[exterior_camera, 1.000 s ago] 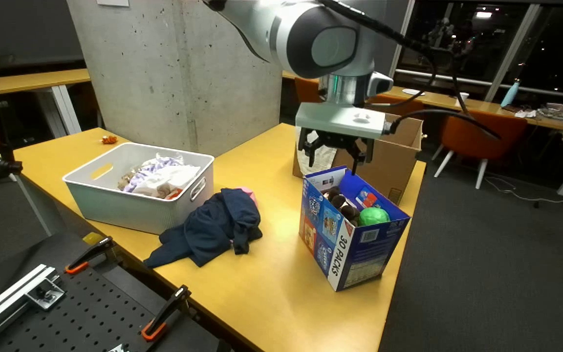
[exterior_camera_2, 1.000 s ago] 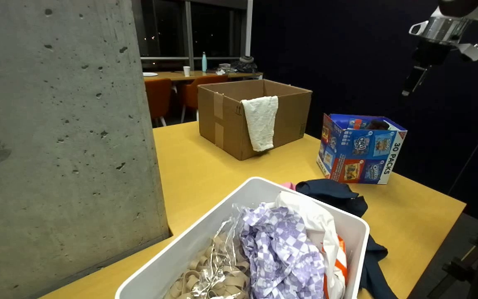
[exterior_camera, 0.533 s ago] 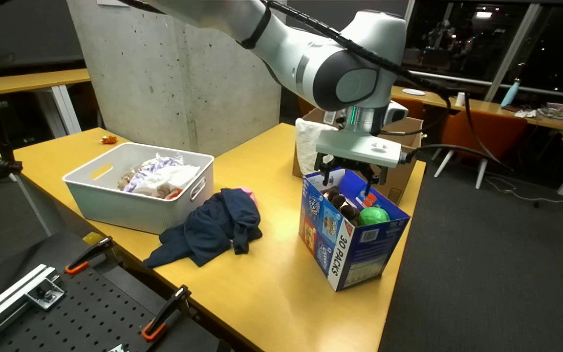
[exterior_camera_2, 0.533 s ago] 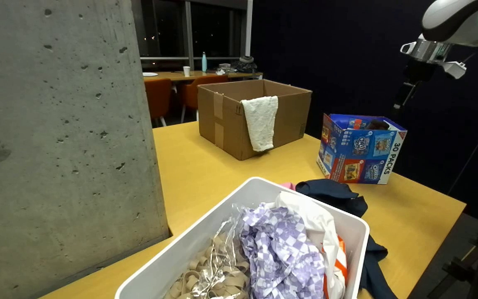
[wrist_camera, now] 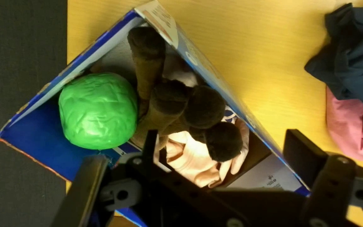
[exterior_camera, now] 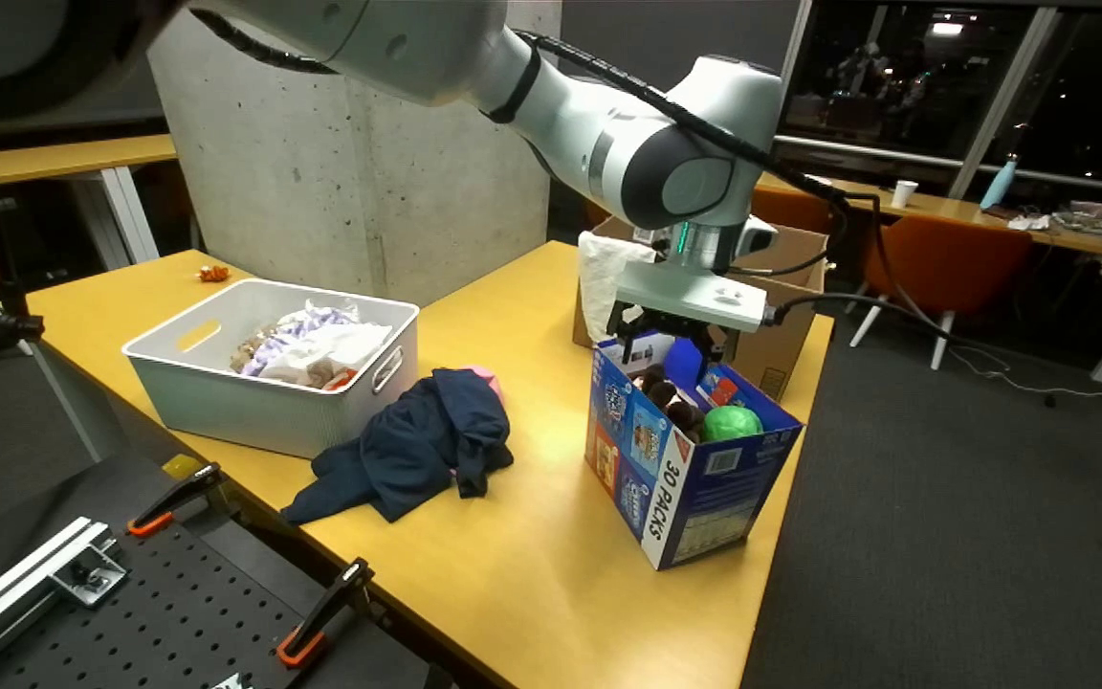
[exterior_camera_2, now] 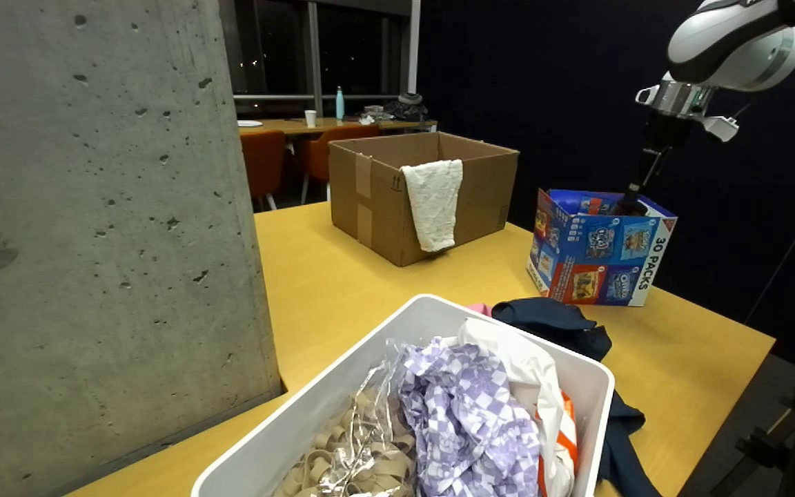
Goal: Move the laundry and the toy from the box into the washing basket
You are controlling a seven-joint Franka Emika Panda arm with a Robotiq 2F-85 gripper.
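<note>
The blue snack box stands open-topped on the table; it also shows in the wrist view. Inside lie a dark brown plush toy, a round green thing and a pale pink cloth. My gripper is open and empty, pointing down at the box's opening. In the wrist view its fingers stand apart, one over the inside and one over the side wall. The washing basket holds purple-checked cloth and a white-and-orange item.
A navy cloth with a pink cloth lies between basket and box. A cardboard box with a white cloth over its side stands behind. A concrete pillar rises beside the table. A small orange thing lies behind the basket.
My gripper has come down from above the snack box to its opening, with a small sideways shift. It has stayed open. The box, basket and cloths have not moved.
</note>
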